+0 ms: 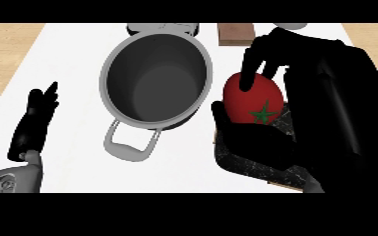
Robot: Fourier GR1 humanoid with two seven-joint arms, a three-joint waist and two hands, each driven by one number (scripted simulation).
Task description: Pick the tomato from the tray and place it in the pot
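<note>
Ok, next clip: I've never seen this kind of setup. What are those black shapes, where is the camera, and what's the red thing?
The camera sits at a humanoid robot's head, looking steeply down at a white counter. The black shapes are its hands. The right hand curls round a red tomato, above a dark tray. The left hand rests open at the left edge. A grey pot stands in the middle, holding nothing. A brown block lies behind it.

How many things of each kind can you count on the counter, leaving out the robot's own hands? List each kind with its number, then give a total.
Tomato: 1
Pot: 1
Tray: 1
Brown block at the far edge: 1
Grey item behind the pot: 1
Round item at the far right edge: 1
Total: 6
</note>
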